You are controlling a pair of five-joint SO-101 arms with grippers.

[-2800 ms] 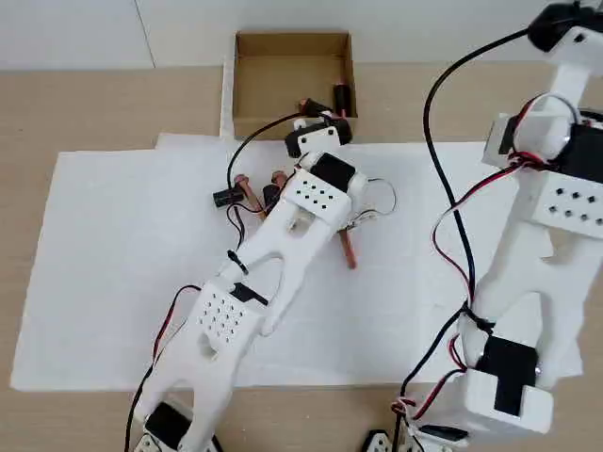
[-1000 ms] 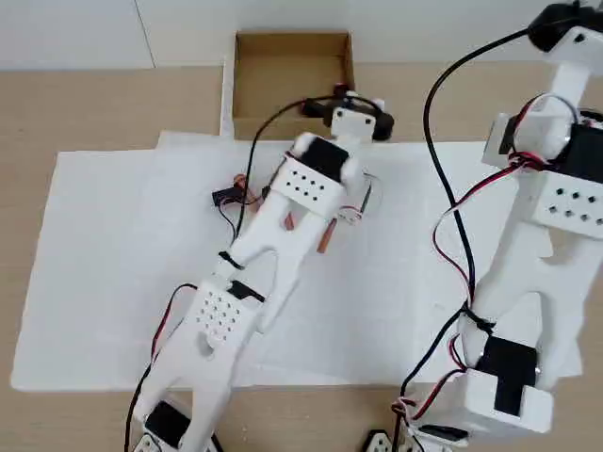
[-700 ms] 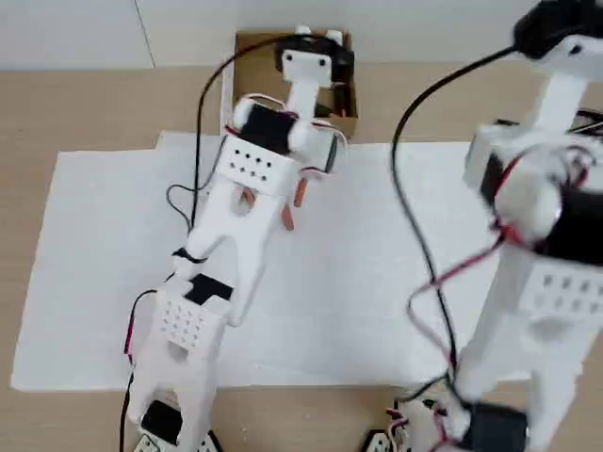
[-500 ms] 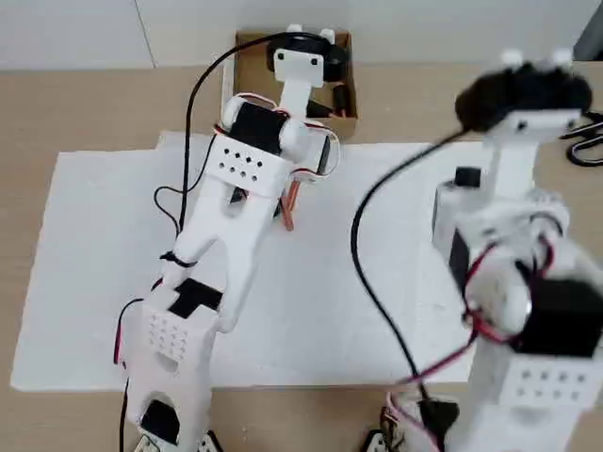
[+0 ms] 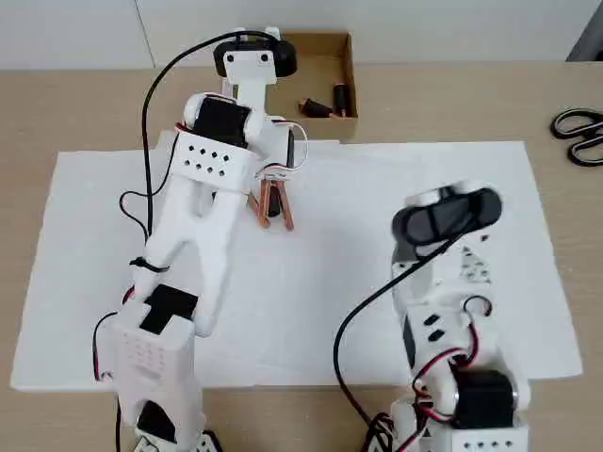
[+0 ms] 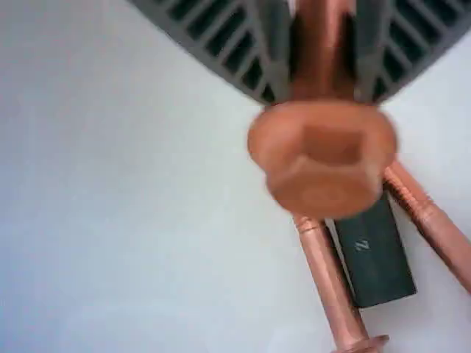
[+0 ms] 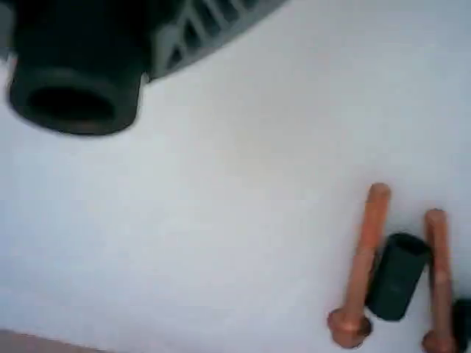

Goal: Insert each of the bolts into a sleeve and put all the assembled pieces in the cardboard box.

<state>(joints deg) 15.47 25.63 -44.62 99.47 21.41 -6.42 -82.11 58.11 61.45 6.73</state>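
Left gripper (image 6: 321, 48), near the cardboard box (image 5: 350, 58), clamps 1 bolt (image 6: 321, 158) by its shank; right gripper (image 7: 88, 29) grips 1 sleeve (image 7: 73, 84): stiff, probably slippery.

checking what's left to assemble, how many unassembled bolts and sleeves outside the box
bolts: 3, two loose bolts plus held bolt in left pincer
sleeves: 3, two loose sleeves plus held sleeve in right pincer
total: 6
a dark bit at the right wrist view's edge is one of the loose sleeves
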